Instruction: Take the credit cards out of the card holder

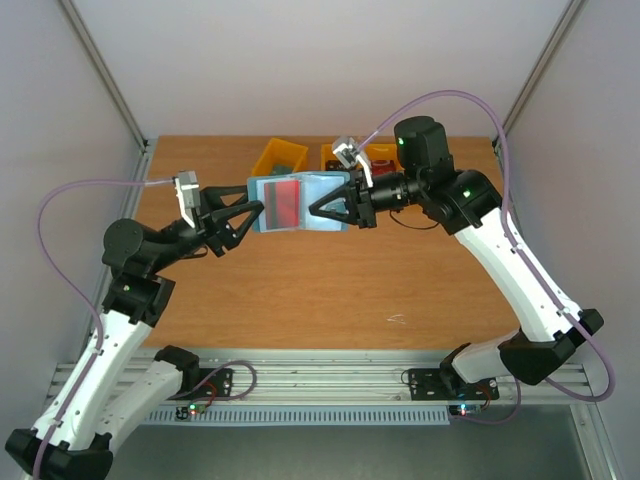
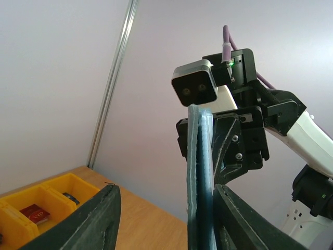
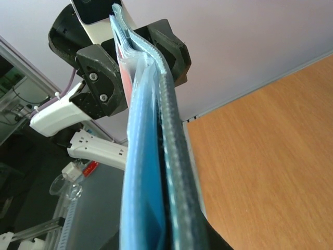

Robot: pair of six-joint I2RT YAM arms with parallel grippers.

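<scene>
Top external view: above the table point(image 1: 300, 300), the open card holder point(image 1: 322, 186) hangs in mid-air, its right half pinched between the fingers of the right gripper point(image 1: 315, 208). At its left edge the left gripper point(image 1: 252, 212) has its fingers spread. They should probably close on the red card point(image 1: 283, 202) alone and pull straight out. No writing is legible.
</scene>
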